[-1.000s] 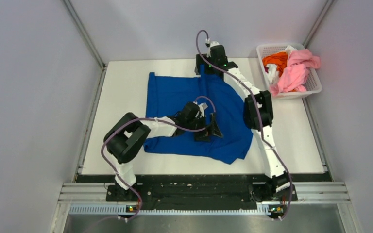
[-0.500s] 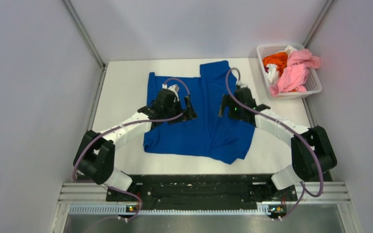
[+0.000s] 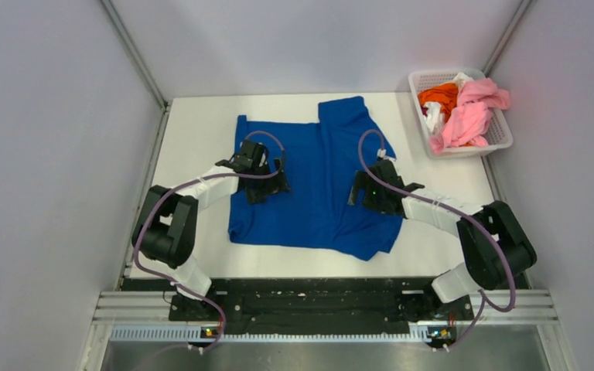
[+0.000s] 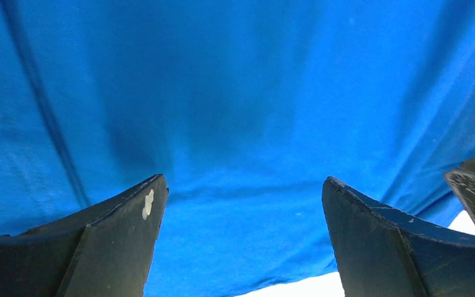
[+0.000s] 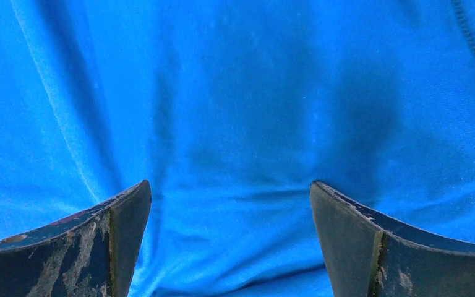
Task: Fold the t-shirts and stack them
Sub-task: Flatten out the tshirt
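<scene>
**A:** What lies on the white tabletop?

**B:** The royal blue t-shirt, spread mostly flat over the middle. One sleeve reaches the far edge. The hem points to the left, and its near end there is rumpled and doubled over.

**A:** And the other shirts?

**B:** They are in the white lattice basket at the far right corner, well apart from the blue one. The pink t-shirt is heaped on top and spills over the rim. The orange t-shirt and the white t-shirt are bunched beside it.

**A:** Where are the hands?

**B:** The left gripper is over the left half of the blue shirt and the right gripper over the right half, facing each other across the shirt.

**A:** Do they grip anything?

**B:** No. Both sets of jaws are spread wide with only smooth blue cloth between them. I cannot tell whether the tips touch the fabric.
</scene>
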